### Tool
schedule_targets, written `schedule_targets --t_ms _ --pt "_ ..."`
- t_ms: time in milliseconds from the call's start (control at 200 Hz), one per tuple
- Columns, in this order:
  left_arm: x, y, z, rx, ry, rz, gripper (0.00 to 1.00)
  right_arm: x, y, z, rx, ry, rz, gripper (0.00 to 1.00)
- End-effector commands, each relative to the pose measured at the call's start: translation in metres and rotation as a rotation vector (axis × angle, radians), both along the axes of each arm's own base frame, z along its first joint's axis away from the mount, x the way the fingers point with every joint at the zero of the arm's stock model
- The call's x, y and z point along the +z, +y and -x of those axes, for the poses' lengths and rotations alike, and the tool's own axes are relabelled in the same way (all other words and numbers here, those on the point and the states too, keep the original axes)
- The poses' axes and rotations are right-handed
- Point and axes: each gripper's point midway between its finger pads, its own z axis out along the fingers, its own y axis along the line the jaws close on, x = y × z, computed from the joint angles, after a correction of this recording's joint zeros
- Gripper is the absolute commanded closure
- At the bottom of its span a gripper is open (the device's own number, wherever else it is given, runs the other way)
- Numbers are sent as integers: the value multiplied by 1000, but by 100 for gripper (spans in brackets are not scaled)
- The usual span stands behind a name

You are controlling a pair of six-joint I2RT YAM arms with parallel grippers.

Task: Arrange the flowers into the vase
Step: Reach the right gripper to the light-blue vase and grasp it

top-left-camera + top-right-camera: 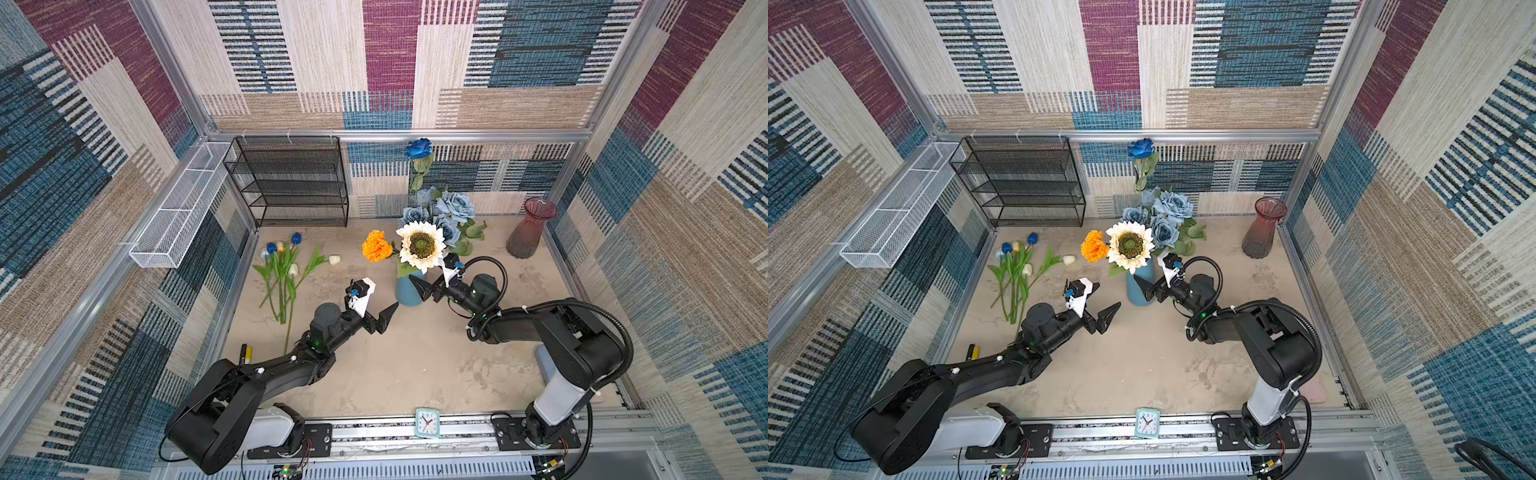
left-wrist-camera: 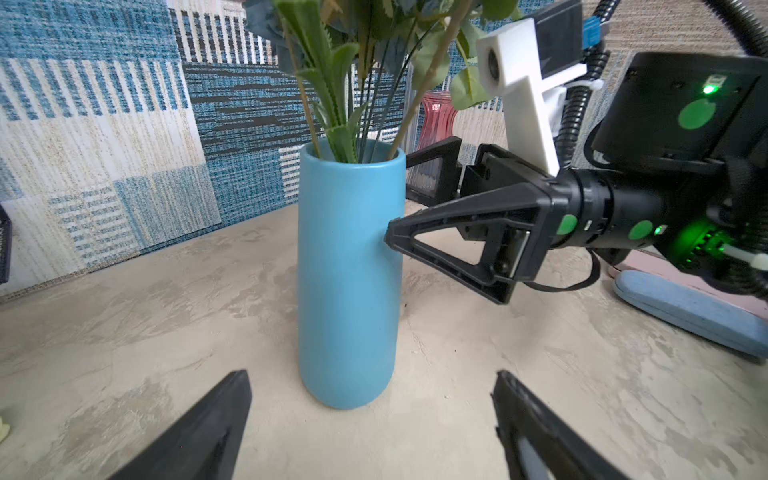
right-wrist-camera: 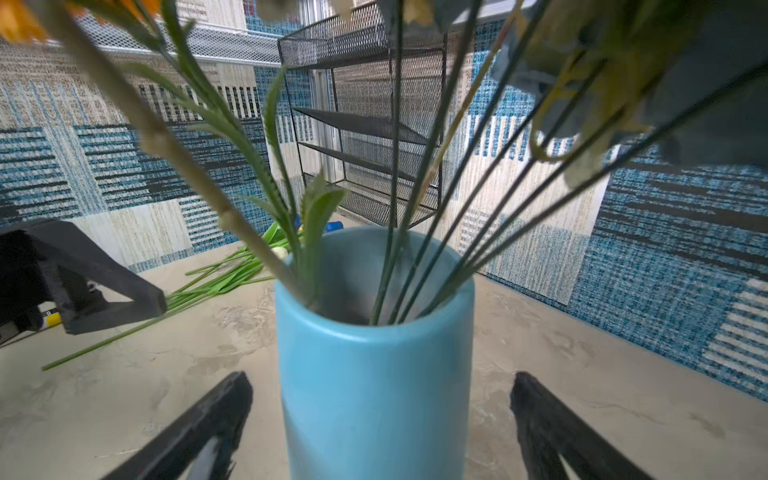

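Blue vase (image 2: pixel 349 270) smooth, satin; table (image 1: pixel 415 365) rough, mottled; shelf (image 1: pixel 291 178) black metal mesh.

Around my workspace woven patchwork walls (image 1: pixel 390 62), blue, plum, beige, mottled sandy floor (image 1: pixel 395 365), black mesh shelf (image 1: pixel 291 183) at back, white mesh tray (image 1: pixel 178 212) beside it

The vase (image 1: pixel 406 292) stands between the jaws of my right gripper (image 3: pixel 380 378), flowers (image 1: pixel 422 245) in it; my left gripper (image 1: pixel 1108 295) is to its left; tulips (image 1: pixel 284 266) lie on the table (image 1: pixel 395 374) farther left.
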Motion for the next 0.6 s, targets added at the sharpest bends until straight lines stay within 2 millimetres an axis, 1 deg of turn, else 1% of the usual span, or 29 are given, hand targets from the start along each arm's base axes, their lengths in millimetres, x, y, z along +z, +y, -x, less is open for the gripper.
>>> schedule_targets --t_ms 0,70,200,310,411,596 --pt "4 0 -1 1 -32 -6 6 -4 8 -10 14 -8 28 0" --pt "3 0 -1 5 -30 -8 6 -7 14 -14 33 -14 37 0" --pt "0 1 -1 9 -25 -11 6 -10 21 -12 77 -45 32 0" --pt "-1 1 -3 13 -21 -14 6 -11 26 -15 96 -63 37 0" --pt "0 2 -4 21 -22 -14 6 -13 28 -19 93 -80 49 2" --pt "2 3 -7 35 -24 -28 5 -18 30 -21 97 -97 66 12"
